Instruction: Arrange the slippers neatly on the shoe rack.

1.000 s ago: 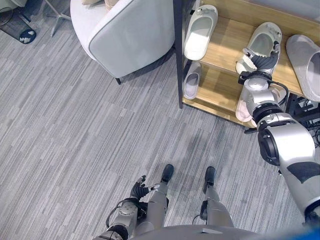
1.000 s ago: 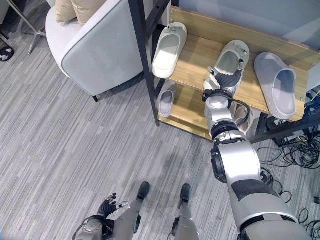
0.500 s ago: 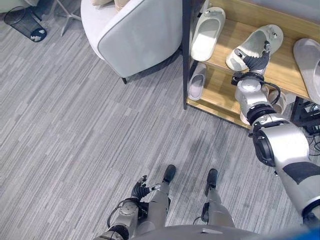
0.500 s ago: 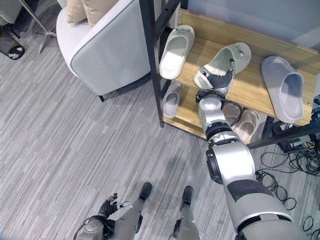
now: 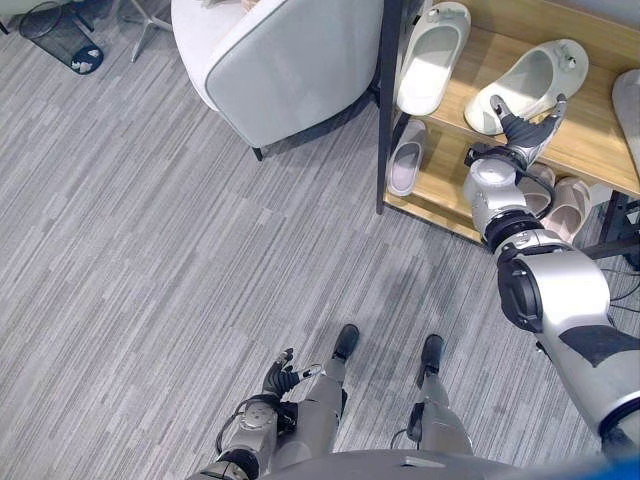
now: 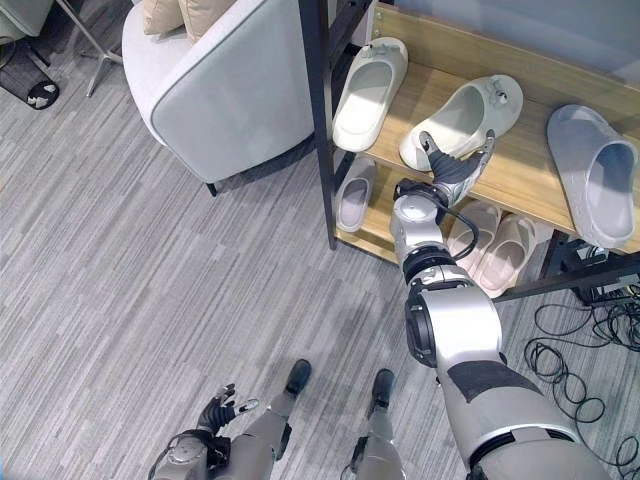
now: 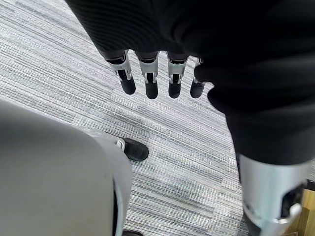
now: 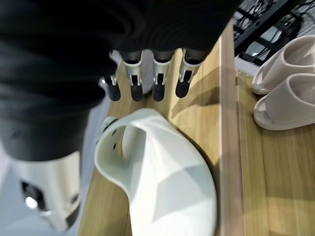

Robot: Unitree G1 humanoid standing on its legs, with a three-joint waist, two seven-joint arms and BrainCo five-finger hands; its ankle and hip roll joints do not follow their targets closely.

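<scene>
While the left hand (image 5: 278, 378) is just hanging low by the robot's side with relaxed, straight fingers holding nothing, all the action is happening further right at the shoe rack (image 6: 520, 170). Going left to right along the top shelf: a pale slipper (image 6: 368, 80) is lying neat and square next to the black post, then a cream clog-style slipper (image 6: 462, 113) is sitting skewed at an angle, and a grey slipper (image 6: 598, 178) is resting well apart at the far end. The right hand (image 6: 456, 172) is hovering just beside the heel end of the skewed one with its fingers spread and straight, not clamped on anything.

My guess is the step in hand is nudging that middle slipper square. To do it well, I'd be pushing with flat fingers against the heel side and swinging it until it's lining up parallel with the pale slipper, going gently so it isn't sliding off the front edge of the shelf or bumping its neighbour.

Looks-wise, it's a smooth moulded cream slipper with a rounded closed toe, small holes along the side and an open hollow, lying sole down. It's probably light and slippery on wood. Two pinkish slippers (image 6: 495, 250) are sitting on the lower shelf.
</scene>
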